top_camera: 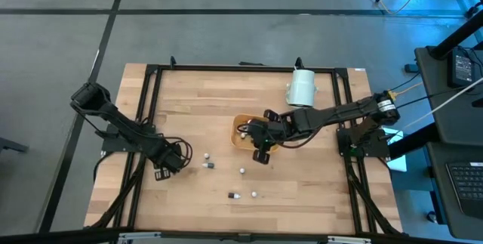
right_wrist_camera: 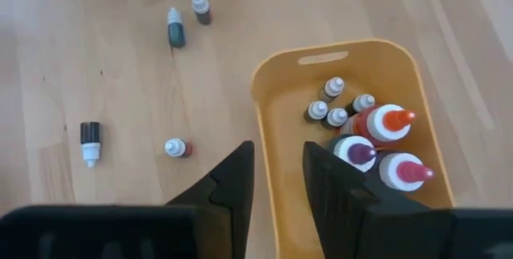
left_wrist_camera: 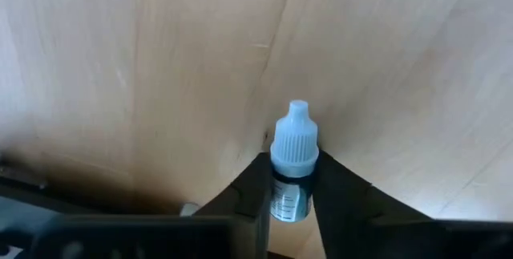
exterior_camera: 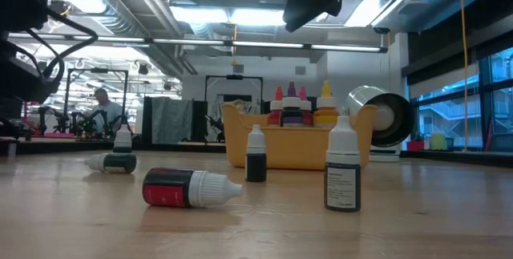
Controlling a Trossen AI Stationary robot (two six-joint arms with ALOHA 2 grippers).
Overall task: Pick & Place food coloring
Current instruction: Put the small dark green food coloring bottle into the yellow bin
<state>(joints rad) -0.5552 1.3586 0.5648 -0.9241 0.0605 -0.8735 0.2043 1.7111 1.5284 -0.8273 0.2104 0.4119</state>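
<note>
Seen from above, a pale wooden surface framed in black bars carries a shallow orange rounded-rectangle plastic tray near its middle. The right gripper hangs at the tray's near edge and covers most of it. A large white cylinder lies behind the tray. The left gripper sits low at the surface's left side; whatever is between its fingers is too small to make out here. Five tiny food coloring bottles dot the boards between the two arms, too small to tell their direction.

From table height, a red-labelled bottle with a white cap lies on its side, its long axis running across the picture, cap pointing right. Two dropper bottles stand upright near it. Coloured caps rise above the tray's rim; the bottles' bodies are hidden behind its wall.

In the left wrist view, the left gripper's dark fingers are closed against a small white-capped bottle, cap pointing away from the wrist, long axis in line with the fingers. Its lower end is hidden.

In the right wrist view, the right gripper's fingers stand a narrow gap apart, holding nothing, over the tray's rim. Seven bottles cluster in the tray; four lie or stand on the wood.
</note>
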